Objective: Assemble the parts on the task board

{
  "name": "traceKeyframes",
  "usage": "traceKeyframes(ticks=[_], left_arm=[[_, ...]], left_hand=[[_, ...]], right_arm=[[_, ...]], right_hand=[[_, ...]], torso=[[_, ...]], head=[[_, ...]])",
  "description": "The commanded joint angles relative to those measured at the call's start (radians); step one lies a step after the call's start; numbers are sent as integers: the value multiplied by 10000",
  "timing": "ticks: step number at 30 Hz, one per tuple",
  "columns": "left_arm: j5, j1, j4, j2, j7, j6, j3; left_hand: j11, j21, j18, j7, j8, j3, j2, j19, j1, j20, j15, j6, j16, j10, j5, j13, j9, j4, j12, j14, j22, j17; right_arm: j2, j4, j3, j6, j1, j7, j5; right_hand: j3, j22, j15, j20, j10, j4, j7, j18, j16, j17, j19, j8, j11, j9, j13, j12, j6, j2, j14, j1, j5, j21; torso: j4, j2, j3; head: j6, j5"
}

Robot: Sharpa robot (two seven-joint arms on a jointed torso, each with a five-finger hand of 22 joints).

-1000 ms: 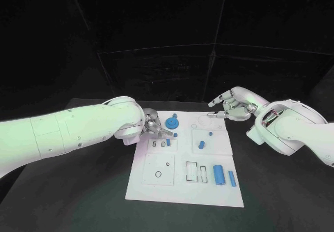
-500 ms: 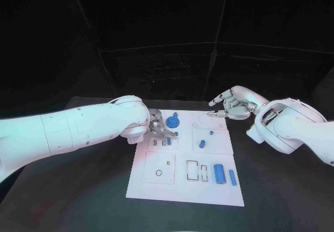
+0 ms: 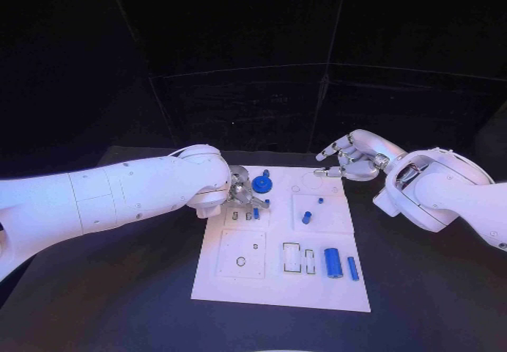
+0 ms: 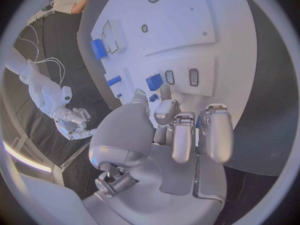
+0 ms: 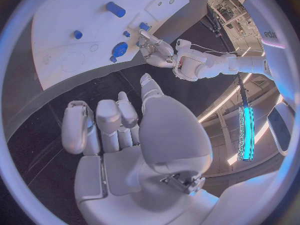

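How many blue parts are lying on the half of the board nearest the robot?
2: a thick cylinder and a slim rod side by side, near the right edge of the task board. Nothing covers that half, so none should be hidden.

Robotics lab: black-curtained test table [image 3: 127,293], cluttered equipment shelving [image 5: 228,7] beyond.

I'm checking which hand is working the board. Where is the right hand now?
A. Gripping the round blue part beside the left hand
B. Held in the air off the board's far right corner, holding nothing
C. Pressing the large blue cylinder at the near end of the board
B: the right hand hangs beyond the task board's far right corner, fingers curled on nothing.
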Motion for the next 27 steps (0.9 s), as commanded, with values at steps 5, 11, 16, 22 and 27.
traceKeyframes(ticks=[5,11,16,22,27], left_arm=[[-76,18,-50,62,-70,310,-59],[-76,18,-65,82,-70,350,-78],[-76,18,-72,101,-64,365,-84],[-76,17,-56,121,17,305,-86],[-18,17,-43,122,196,94,-86]], left_hand=[[-26,55,-121,-9,107,-34,12,318,203,-35,-58,-114,30,-8,-12,21,63,-36,39,1035,128,2632],[-29,61,-121,-12,159,5,77,314,385,-35,-58,-150,30,-4,-2,48,140,-92,67,1035,144,2632],[-32,63,-121,-15,207,77,147,309,614,-36,-60,-189,30,-6,2,61,217,-187,81,1035,153,2632],[-41,36,-111,-24,260,346,405,287,1022,-41,-68,-240,30,-14,3,62,320,-382,83,1035,122,2632],[-75,-30,-88,-62,269,796,738,249,1586,-58,-93,-300,30,-14,9,66,385,-743,81,1035,28,2632]], right_arm=[[8,28,8,64,23,-34,-168],[18,50,8,45,23,2,-178],[28,58,8,52,23,11,-181],[58,38,8,61,23,13,-181],[90,1,8,90,23,-3,-178]], right_hand=[[-71,-6,-51,-8,-16,0,6,114,-61,-13,-36,57,-58,7,-10,-23,53,94,-16,30,29,-64],[-97,-9,-52,-10,-19,27,4,114,-68,-16,-36,64,-58,5,-17,-29,48,113,-15,23,32,-67],[-106,-13,-53,-11,-19,36,4,115,-71,-20,-38,68,-59,5,-19,-30,47,121,-14,22,32,-70],[-119,-32,-53,-12,-23,50,4,119,-84,-39,-51,75,-61,4,-25,-36,46,139,-16,28,39,-82],[-122,-51,-54,-13,-27,52,3,124,-89,-47,-65,77,-61,3,-29,-40,44,147,-17,36,44,-93]], torso=[[0,-4,-1],[-2,0,0],[2,2,-2],[6,-1,-6],[10,-2,-3]], head=[[-24,0],[-23,4],[-41,1],[-67,-13],[-80,-17]])
